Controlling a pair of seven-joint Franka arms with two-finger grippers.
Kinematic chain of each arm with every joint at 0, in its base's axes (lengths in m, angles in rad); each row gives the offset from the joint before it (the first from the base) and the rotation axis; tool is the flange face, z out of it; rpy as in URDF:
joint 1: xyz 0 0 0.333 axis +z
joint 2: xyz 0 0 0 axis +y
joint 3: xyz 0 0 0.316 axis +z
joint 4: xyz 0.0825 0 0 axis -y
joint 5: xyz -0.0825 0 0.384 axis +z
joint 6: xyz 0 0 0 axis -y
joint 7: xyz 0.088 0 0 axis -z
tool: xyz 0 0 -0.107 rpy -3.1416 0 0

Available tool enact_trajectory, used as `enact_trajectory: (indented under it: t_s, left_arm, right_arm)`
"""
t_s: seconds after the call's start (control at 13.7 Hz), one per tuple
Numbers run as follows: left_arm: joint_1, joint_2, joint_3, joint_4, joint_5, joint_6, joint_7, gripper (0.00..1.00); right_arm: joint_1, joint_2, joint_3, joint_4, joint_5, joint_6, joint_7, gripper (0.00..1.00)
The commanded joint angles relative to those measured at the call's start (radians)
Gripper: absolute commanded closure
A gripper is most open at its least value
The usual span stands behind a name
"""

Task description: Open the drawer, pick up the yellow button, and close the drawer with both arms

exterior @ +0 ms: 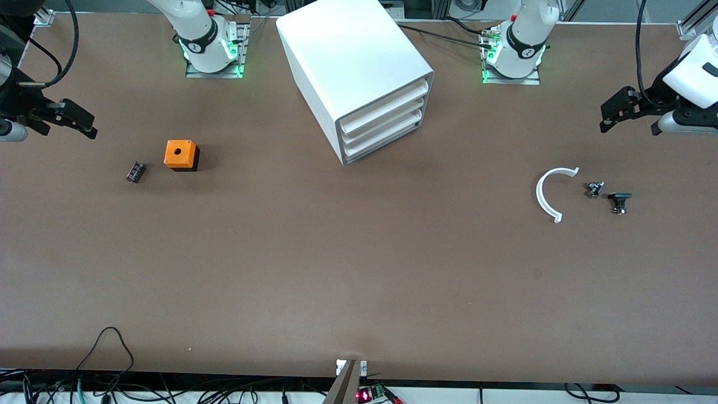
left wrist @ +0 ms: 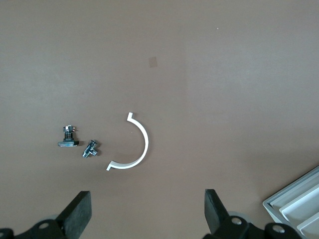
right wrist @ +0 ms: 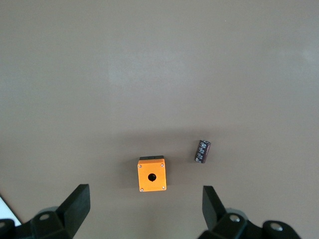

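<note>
The white cabinet (exterior: 348, 56) stands at the table's edge between the two arm bases. Its three trays are all shut, and the drawer (exterior: 387, 104) is the uppermost. The button is hidden. My left gripper (exterior: 608, 118) is open and empty, up in the air at the left arm's end of the table; in the left wrist view (left wrist: 148, 209) it hangs over the table, with a white half ring, two small metal parts and a corner of the cabinet (left wrist: 294, 204) in view. My right gripper (exterior: 84, 123) is open and empty over the right arm's end; in the right wrist view (right wrist: 146, 206) it hangs above the table, with an orange cube and a small dark block in view.
An orange cube with a hole (exterior: 180, 154) (right wrist: 152, 175) and a small dark ribbed block (exterior: 135, 171) (right wrist: 202, 151) lie toward the right arm's end. A white half ring (exterior: 547, 193) (left wrist: 134, 149) and two small metal parts (exterior: 595, 189) (exterior: 619, 201) lie toward the left arm's end.
</note>
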Motion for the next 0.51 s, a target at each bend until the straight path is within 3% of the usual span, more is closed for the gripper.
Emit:
enact_trajectory:
  t_s: [0.0,0.44]
  left_arm:
    - [0.009,-0.003,-0.002,0.015,-0.018,-0.006,0.043,0.00]
    - [0.014,0.030,0.000,0.064,-0.019,-0.015,0.038,0.00]
  right_arm:
    - [0.006,-0.008,-0.006,0.012,0.008,-0.007,-0.022,0.00]
    - [0.011,-0.005,-0.004,0.044,0.008,-0.068,-0.019,0.00]
